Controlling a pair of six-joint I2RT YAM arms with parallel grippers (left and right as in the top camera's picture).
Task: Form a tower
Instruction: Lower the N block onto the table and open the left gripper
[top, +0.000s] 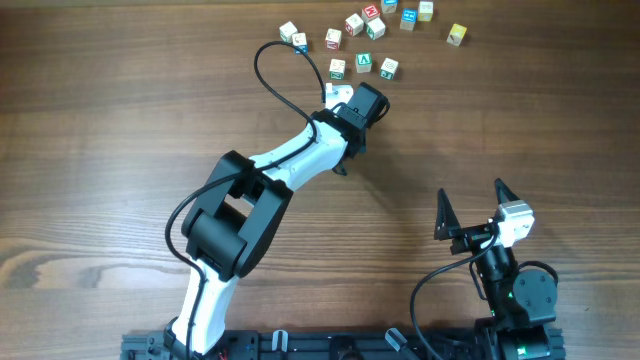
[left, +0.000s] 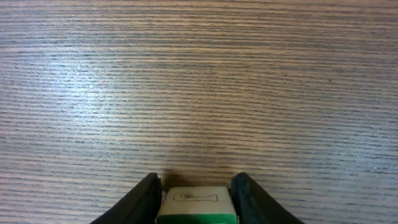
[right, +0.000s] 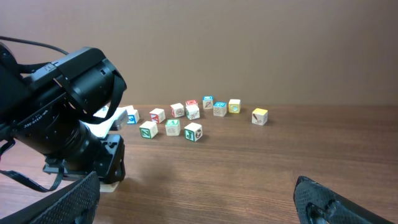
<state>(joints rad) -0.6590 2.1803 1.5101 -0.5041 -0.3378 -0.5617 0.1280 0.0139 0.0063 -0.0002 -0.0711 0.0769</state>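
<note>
Whitish cube (left: 196, 201), green edge, btw L tool (left: 198, 180) fingers (left: 144, 200)

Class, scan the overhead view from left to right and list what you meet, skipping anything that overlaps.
leftmost cube of the row → left tool, a letter cube between its fingers → right tool

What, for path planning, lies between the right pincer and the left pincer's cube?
Only bare table separates right pincer from the cube, per the overhead view.
</note>
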